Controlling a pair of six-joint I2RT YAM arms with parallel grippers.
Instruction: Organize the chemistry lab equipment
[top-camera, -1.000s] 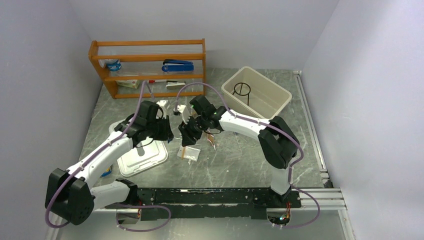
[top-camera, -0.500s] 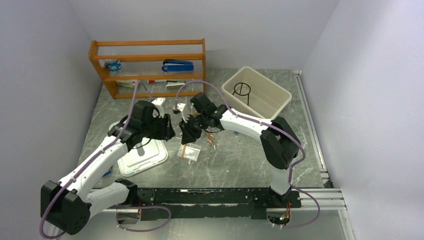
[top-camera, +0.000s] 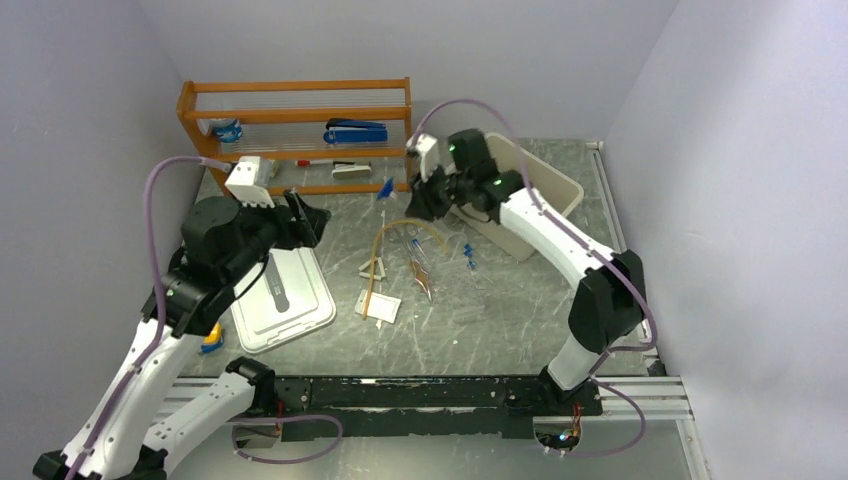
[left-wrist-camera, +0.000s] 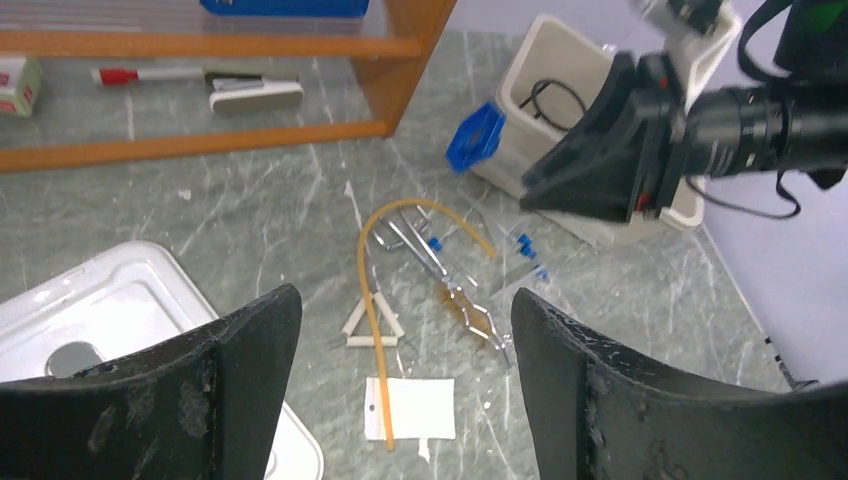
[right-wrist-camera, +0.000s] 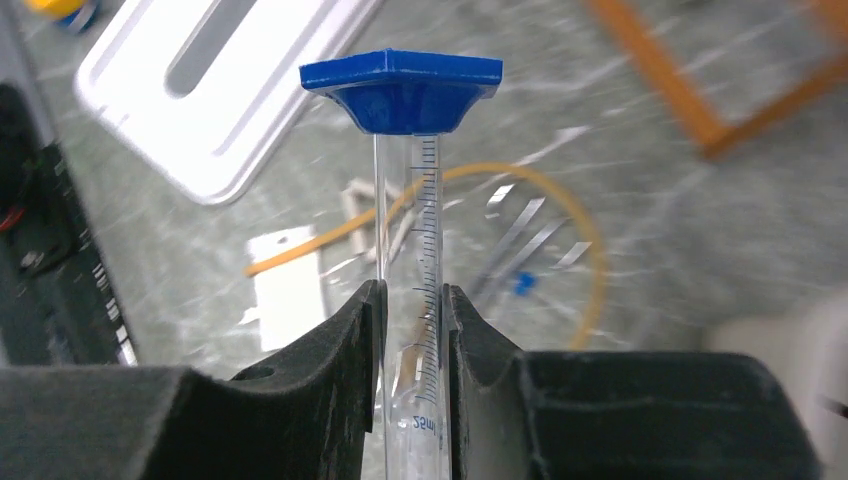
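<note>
Where plain walls (top-camera: 520, 60) meet, an orange shelf (top-camera: 300, 116) stands on marbled tabletop (top-camera: 500, 320).

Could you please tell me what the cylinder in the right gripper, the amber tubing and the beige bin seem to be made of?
The cylinder: clear glass or hard plastic, glossy, with printed graduations; its blue foot looks like matte plastic. The amber tubing: probably rubber, as it lies in a soft curve. The beige bin: likely moulded plastic, smooth, with rounded corners.
</note>
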